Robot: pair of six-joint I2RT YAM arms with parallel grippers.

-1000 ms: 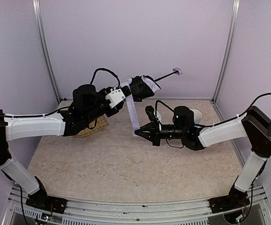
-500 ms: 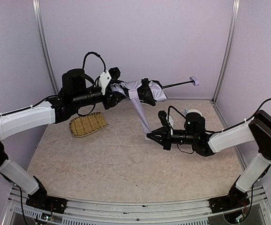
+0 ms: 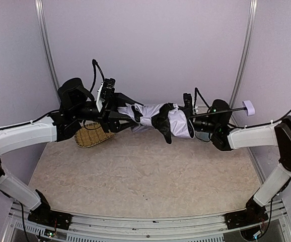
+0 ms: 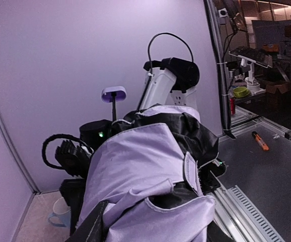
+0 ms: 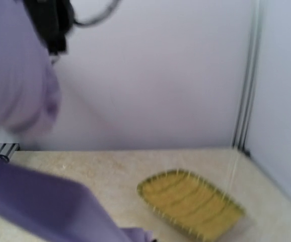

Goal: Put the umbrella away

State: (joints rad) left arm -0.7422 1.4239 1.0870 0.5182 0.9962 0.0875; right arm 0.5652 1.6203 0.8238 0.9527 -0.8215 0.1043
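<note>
Two arms hold umbrella (image 3: 158,117) level above desk (image 3: 135,171). Left jaws half-spread, clamping bundled fabric end; right jaws closed, apparently pinching fabric, wrist view blurred.

Pale lavender walls (image 3: 150,45) close in the beige marbled worktop (image 3: 135,171) at nine, twelve and three o'clock, silver posts (image 3: 46,50) stand at eleven and one, a metal rail (image 3: 150,222) runs along six.

You've an umbrella (image 3: 178,123) in pale lavender with black ribs, tray (image 3: 87,138) woven straw-yellow, worktop (image 3: 145,176) mottled beige, mug (image 4: 60,213) light blue
</note>
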